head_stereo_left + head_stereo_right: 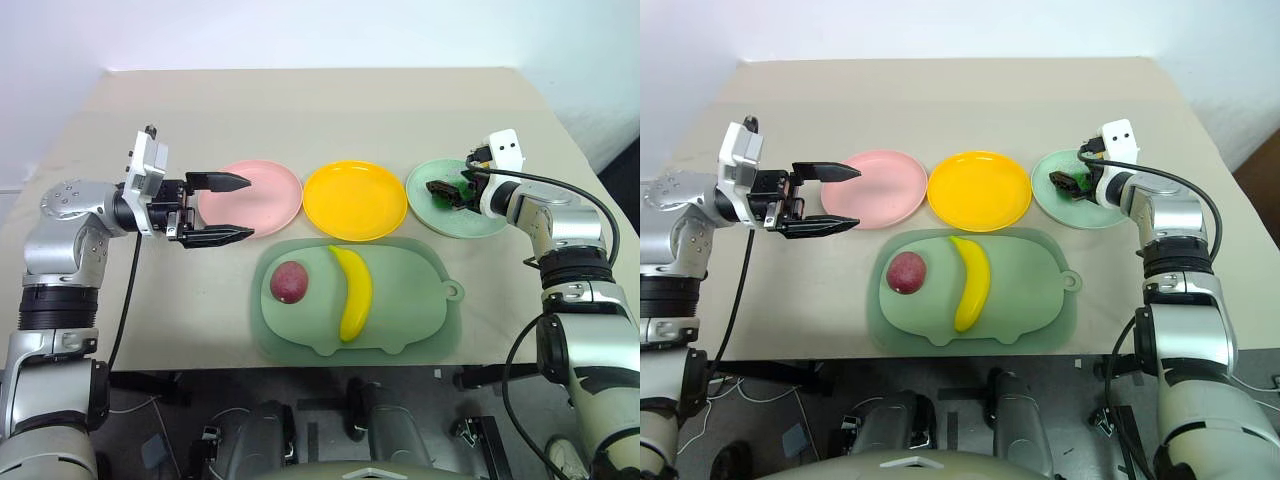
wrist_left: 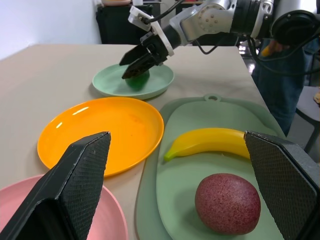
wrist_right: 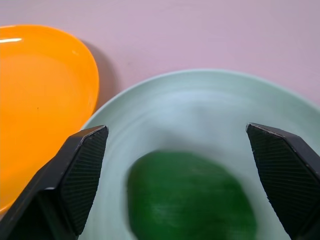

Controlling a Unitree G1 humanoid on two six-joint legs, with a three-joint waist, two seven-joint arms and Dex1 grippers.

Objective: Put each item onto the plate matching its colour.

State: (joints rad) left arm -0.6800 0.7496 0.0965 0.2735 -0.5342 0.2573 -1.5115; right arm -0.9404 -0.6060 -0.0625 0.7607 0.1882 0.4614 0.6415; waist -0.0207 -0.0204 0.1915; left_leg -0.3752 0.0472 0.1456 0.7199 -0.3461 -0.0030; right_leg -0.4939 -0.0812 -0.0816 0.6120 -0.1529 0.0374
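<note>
Green fruit [image 3: 192, 197] lying on mint plate [image 1: 485, 227], right gripper [image 3: 182, 175] spread wide and released over it; banana [image 1: 352, 290] and purple fruit [image 1: 290, 281] waiting on board [image 1: 420, 300], probably next.

Plates: pink [image 1: 262, 194], yellow-orange [image 1: 355, 199], mint green [image 1: 452, 216]. Banana [image 1: 352, 290] plain yellow, egg-shaped fruit [image 1: 289, 282] dark reddish-purple w/ fine speckle, both on pale green board [image 1: 410, 310]. Round fruit [image 3: 192, 199] dark green. Table [image 1: 300, 110] beige.
</note>
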